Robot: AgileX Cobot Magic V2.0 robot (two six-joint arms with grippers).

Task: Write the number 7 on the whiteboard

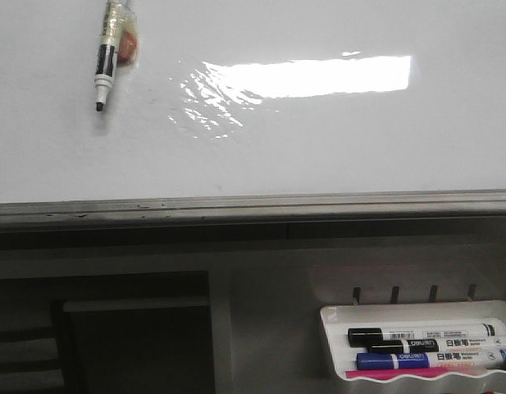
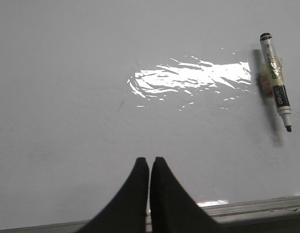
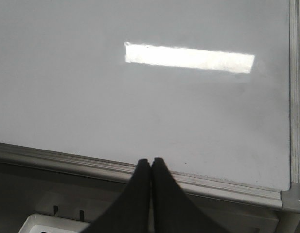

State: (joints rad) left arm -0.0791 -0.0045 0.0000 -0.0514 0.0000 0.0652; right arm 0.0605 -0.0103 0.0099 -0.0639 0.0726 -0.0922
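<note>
The whiteboard [image 1: 318, 148] fills the upper front view, glossy with a bright glare patch [image 1: 306, 78], and no drawn 7 shows on it. A capless marker [image 1: 106, 59] lies against the board left of the glare, tip pointing down toward the grey lower edge [image 1: 253, 205]. The left gripper [image 2: 150, 162] faces the board with its dark fingers [image 2: 137, 184] pressed together, gripping nothing, the marker well apart. The right gripper [image 3: 150, 162] hangs over the lower edge, fingers [image 3: 164, 194] likewise closed and empty. Below the edge, a white tray [image 1: 335, 316] holds several markers [image 1: 425, 349].
</note>
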